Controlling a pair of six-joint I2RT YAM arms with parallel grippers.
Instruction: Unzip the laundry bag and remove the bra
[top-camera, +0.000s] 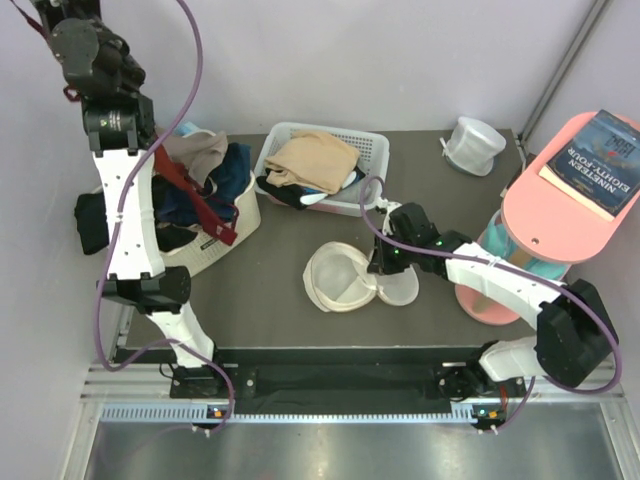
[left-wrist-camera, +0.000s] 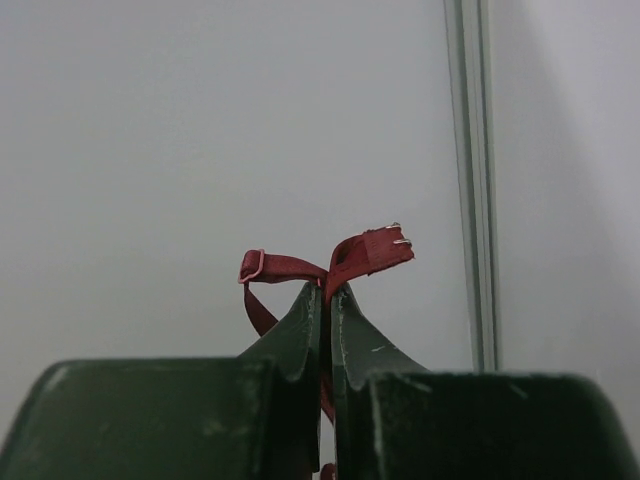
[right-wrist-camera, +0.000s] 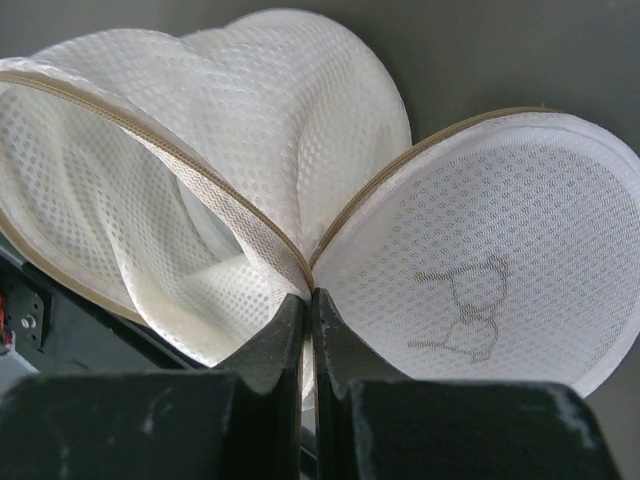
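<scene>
Top external: left claw (left-wrist-camera: 327, 295) pinches bra (left-wrist-camera: 365, 252), right claw (right-wrist-camera: 308, 300) pinches laundry bag (right-wrist-camera: 480, 270)

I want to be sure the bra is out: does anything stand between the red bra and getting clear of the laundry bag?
Nothing visible does. The left gripper is shut on a strap of the bra, held over the clothes basket, apart from the laundry bag, which lies open, pinched by the right gripper.

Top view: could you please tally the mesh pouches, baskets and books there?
Mesh pouches: 2 (laundry bag, greyish pouch)
Baskets: 2 (round basket, rectangular basket)
Books: 1 (blue book)
Total: 5
</scene>
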